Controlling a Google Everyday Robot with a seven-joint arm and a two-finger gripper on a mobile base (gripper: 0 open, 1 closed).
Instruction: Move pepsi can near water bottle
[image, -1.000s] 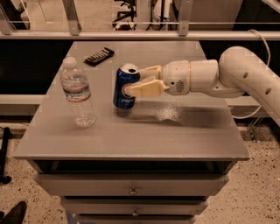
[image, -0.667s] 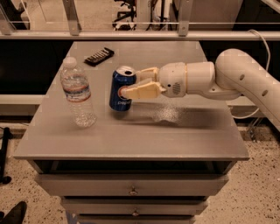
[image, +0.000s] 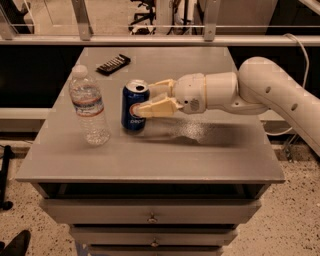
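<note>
The fingers (image: 157, 106) are opening around the pepsi can (image: 134, 107), one on each side. The gripper (image: 145, 99) reaches in from the right. The can is upright, near the water bottle (image: 89, 107) but not touching it, at the left-centre of the tabletop (image: 200, 155).

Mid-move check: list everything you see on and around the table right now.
water bottle: one, clear with white cap, upright on the table's picture-left side.
pepsi can: one, dark blue with silver top, upright beside the bottle, a small gap between them.
flat object: one, black, far part of the table behind the bottle; what it is cannot be told.
table: one, grey, with drawers under the top.
cable: one, white, past the table's picture-right edge.
rail: one, pale, behind the table.
arm: one, white, reaching in from picture right.
gripper: one, cream, over the table's middle, opening around the can from its side.
</note>
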